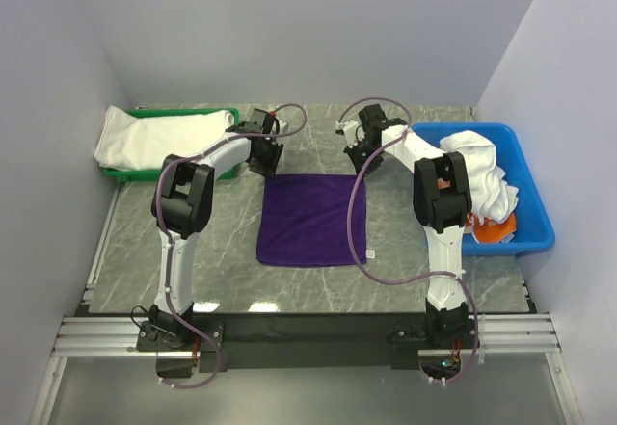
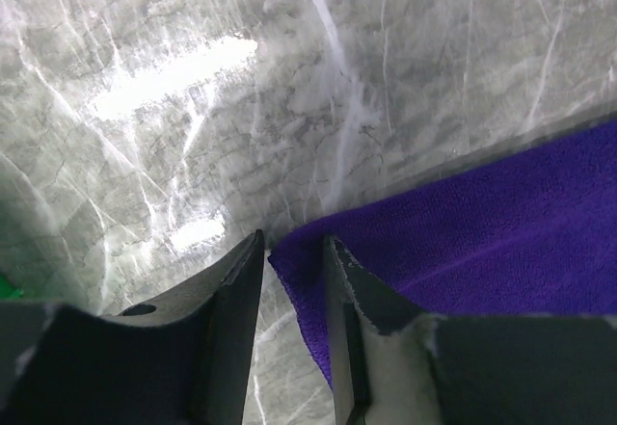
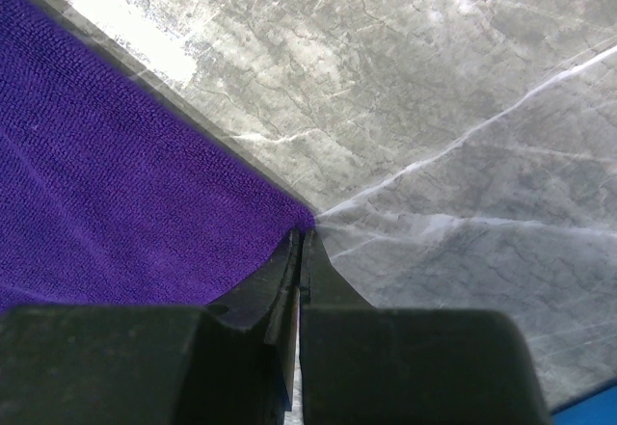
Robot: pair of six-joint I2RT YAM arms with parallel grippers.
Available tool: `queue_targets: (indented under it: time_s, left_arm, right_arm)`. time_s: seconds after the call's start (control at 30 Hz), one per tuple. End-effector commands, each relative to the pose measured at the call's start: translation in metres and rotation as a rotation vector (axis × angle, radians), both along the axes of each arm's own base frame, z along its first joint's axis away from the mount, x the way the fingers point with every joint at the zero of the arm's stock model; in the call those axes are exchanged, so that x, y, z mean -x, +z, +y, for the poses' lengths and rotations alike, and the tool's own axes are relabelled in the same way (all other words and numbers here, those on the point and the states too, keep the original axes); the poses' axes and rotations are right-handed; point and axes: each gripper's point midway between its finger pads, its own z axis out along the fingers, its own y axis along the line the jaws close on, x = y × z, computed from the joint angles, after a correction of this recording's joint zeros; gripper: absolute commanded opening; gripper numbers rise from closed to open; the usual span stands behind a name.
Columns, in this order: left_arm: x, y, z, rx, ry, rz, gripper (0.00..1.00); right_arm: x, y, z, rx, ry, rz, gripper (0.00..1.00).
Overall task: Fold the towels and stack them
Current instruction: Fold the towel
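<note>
The purple towel (image 1: 310, 218) lies spread flat in the middle of the marble table (image 1: 222, 242), its far left corner between the parted fingers of the left gripper (image 2: 292, 252), while the right gripper (image 3: 301, 240) is pinched together on the very tip of the far right corner. Only the overhead view shows the whole square of cloth, a white towel (image 1: 145, 136) in the green tray (image 1: 217, 113) and more white towels (image 1: 477, 165) heaped in the blue bin (image 1: 535, 223); only the wrist views show how the fingers stand
</note>
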Motion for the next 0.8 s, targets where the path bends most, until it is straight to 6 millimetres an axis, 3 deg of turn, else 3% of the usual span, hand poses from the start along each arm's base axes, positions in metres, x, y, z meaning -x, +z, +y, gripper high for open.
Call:
queue_targets:
  time_s: [0.0,0.1,0.37,0.43,0.57,0.73,0.77]
  left_arm:
    - [0.015,-0.044,0.01,-0.057,0.049,0.088,0.37]
    - [0.011,-0.045,0.014,-0.05,0.08,0.092,0.4]
    - [0.008,-0.049,0.022,-0.034,0.121,0.097,0.34]
    - [0.009,-0.05,0.023,-0.024,0.125,0.106,0.26]
    - [0.01,-0.054,0.023,-0.009,0.129,0.116,0.21]
    - [0.008,-0.051,0.025,0.003,0.133,0.109,0.01]
    - [0.005,-0.048,0.025,0.008,0.134,0.098,0.01]
  right_arm:
    - [0.008,0.005,-0.007,0.027,0.001,0.008,0.0]
    - [0.009,0.005,-0.007,0.029,0.002,0.009,0.0]
    - [0.011,0.001,-0.009,0.041,0.002,0.018,0.0]
    - [0.011,0.001,-0.01,0.042,0.001,0.019,0.0]
    - [0.011,0.0,-0.011,0.05,0.001,0.017,0.0]
    - [0.009,0.001,-0.013,0.064,-0.001,0.011,0.0]
    - [0.007,0.002,-0.014,0.065,-0.005,0.006,0.0]
